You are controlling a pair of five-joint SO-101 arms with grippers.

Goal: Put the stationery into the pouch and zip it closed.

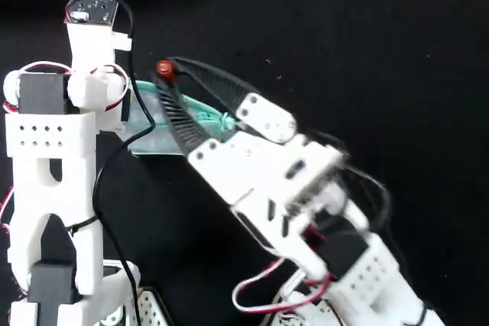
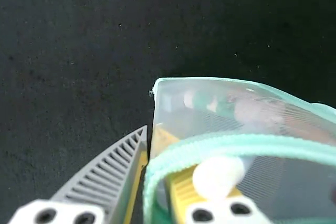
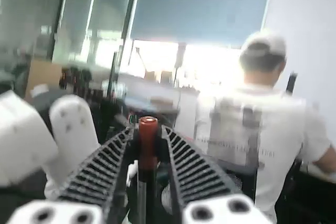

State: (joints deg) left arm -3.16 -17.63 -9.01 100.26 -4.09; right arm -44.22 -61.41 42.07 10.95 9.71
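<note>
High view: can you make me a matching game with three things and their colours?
Things:
1. cap of the thin pen
2. zip edge of the see-through mesh pouch
3. cloth-covered table

Colours:
a. black
b. mint green
c. red

Pairs: 1-c, 2-b, 3-a.

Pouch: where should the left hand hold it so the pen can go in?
Pinch the end wall just under the mint zipper band, from the side, where the left hand sits now. The pouch is soft mesh, so an end grip should leave its curved mouth open for the right hand and its red-capped pen.
</note>
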